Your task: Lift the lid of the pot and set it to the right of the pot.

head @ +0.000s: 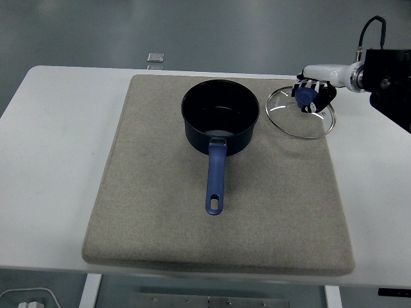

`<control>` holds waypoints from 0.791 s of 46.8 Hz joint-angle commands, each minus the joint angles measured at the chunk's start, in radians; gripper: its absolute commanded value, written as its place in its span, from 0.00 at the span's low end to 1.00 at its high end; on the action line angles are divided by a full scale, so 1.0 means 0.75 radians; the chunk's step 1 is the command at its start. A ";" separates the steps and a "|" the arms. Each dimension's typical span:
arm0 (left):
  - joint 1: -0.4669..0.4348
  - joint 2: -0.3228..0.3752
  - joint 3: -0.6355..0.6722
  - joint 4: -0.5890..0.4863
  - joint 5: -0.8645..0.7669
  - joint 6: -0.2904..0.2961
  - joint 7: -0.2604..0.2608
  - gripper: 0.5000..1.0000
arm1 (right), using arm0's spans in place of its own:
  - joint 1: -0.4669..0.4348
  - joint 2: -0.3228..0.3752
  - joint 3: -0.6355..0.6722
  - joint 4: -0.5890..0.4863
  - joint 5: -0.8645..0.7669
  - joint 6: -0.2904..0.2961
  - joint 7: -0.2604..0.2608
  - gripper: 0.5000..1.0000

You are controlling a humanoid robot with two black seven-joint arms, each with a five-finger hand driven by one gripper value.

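A dark blue pot (pixel 220 117) stands uncovered on the beige mat (pixel 160 212), its blue handle pointing toward the near edge. To the right of the pot is the glass lid (pixel 300 115), tilted with its low edge close to or touching the mat. My right hand (pixel 312 95) comes in from the right edge, fingers curled around the lid's blue knob. The left arm does not show.
The mat covers most of the white table (pixel 51 147). A small clear object (pixel 155 58) lies at the table's far edge, behind the mat. Bare mat stretches in front of the lid, right of the pot handle.
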 commanded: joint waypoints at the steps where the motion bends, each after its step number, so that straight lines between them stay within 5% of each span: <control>1: 0.000 0.000 0.000 0.000 0.000 0.000 0.000 1.00 | 0.000 0.002 0.001 0.000 0.002 0.000 0.001 0.05; 6: 0.000 0.000 0.000 0.000 -0.002 0.000 0.000 1.00 | -0.002 0.002 0.007 0.002 0.002 0.000 0.003 0.23; 10: 0.000 0.000 0.000 0.000 0.000 0.000 0.000 1.00 | -0.002 0.002 0.012 0.002 0.004 0.000 0.003 0.47; 19: 0.000 0.000 0.000 0.000 0.000 0.000 0.000 1.00 | -0.002 0.010 0.012 0.002 0.006 0.002 0.023 0.72; 37: 0.000 0.000 0.000 0.000 0.000 0.000 0.000 1.00 | 0.063 -0.012 0.020 0.015 0.145 0.062 0.070 0.79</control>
